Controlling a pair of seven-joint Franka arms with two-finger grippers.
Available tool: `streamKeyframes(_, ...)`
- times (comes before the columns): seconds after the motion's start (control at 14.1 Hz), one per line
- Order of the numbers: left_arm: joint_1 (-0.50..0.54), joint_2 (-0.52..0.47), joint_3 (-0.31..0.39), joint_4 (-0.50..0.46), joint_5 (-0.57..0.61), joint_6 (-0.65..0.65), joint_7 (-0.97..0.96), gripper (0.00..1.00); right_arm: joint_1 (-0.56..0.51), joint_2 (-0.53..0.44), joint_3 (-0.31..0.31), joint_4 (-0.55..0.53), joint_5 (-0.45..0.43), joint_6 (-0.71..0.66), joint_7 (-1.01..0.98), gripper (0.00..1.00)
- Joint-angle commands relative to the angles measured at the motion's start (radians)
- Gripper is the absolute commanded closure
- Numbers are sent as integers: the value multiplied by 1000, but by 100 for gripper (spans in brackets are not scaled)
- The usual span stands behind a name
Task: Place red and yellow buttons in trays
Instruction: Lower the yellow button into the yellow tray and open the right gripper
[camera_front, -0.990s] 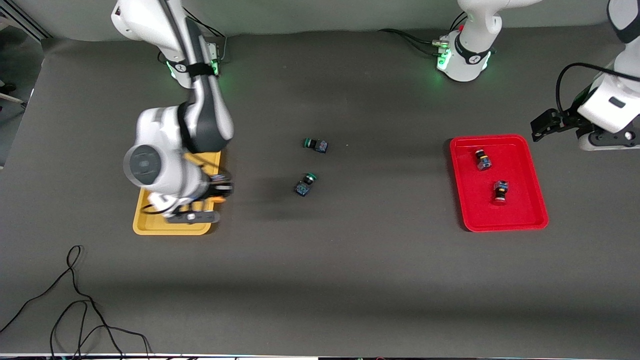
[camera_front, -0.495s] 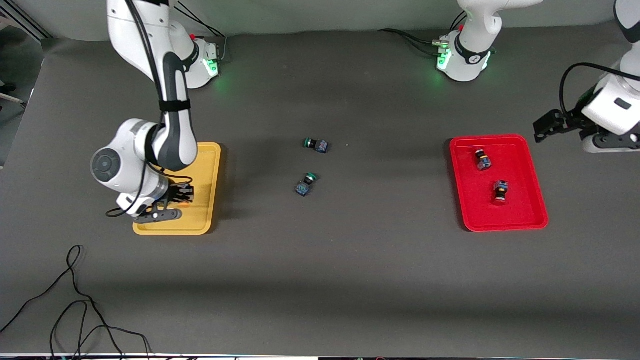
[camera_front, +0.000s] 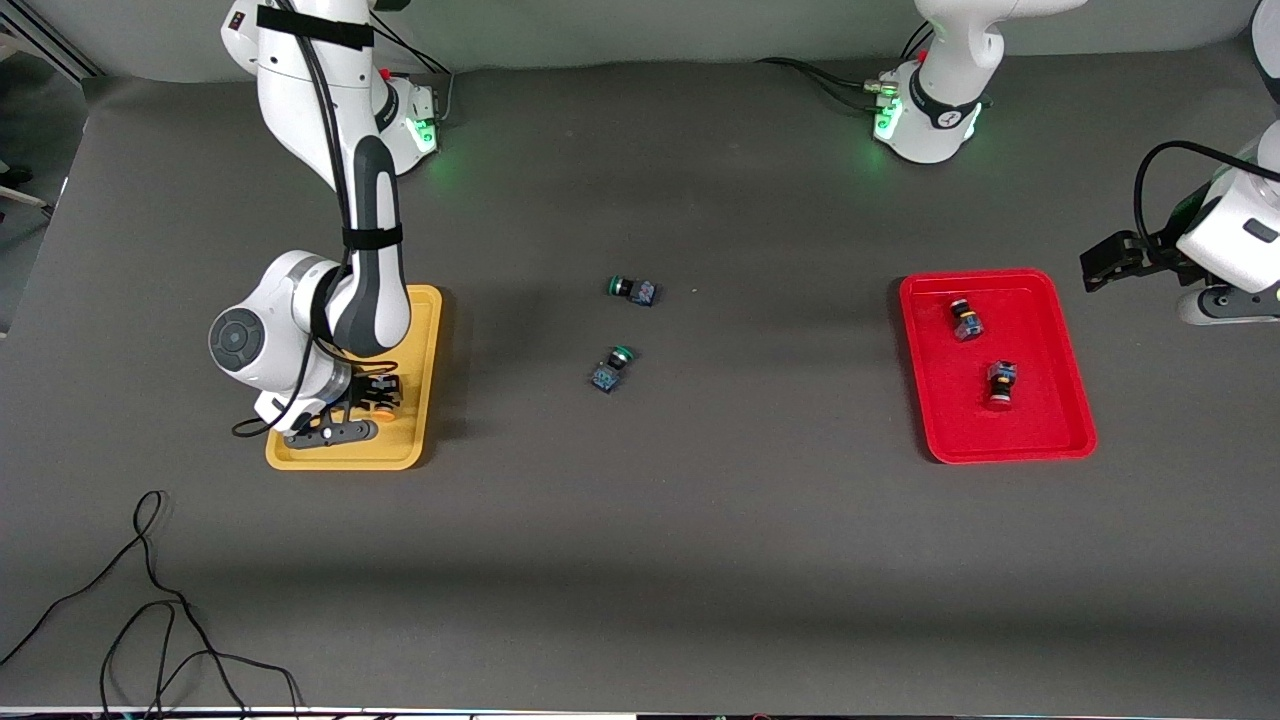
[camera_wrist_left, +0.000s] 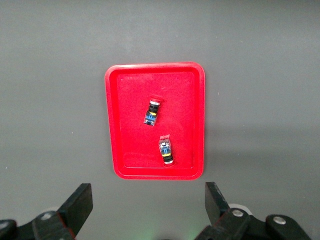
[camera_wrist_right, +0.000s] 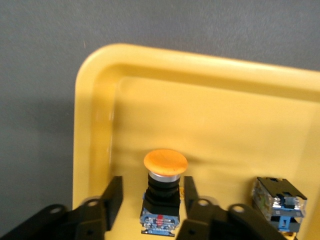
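Note:
The yellow tray lies toward the right arm's end of the table. My right gripper is low in it and open. Its jaws stand either side of an orange-yellow-capped button that lies on the tray floor, with a gap on each side. A second button body lies beside it in the tray. The red tray holds two red-capped buttons. My left gripper is open and empty over the table beside the red tray. The left wrist view shows the red tray and both buttons.
Two green-capped switches lie on the dark mat mid-table between the trays. Loose black cables lie at the near corner toward the right arm's end. The arm bases stand along the table's edge.
My right gripper has moved from the yellow tray's mid-table edge to over its inside and settled low there. My left gripper has drifted away from the red tray toward the table's end.

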Motion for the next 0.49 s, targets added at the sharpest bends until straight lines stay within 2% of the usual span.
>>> streamKeyframes(0.0, -17, -16, 9, 13, 7, -16, -20, 0, 22, -30, -65, 48, 2, -98, 44, 0)
streamKeyframes(0.21, -17, -76, 9, -55, 4, 9, -22, 0, 65, -39, -166, 207, -136, -294, 185, 0)
streamKeyframes(0.42, -14, -84, 10, -67, -9, 10, -22, 0, 105, -51, -272, 324, -164, -480, 233, 0)
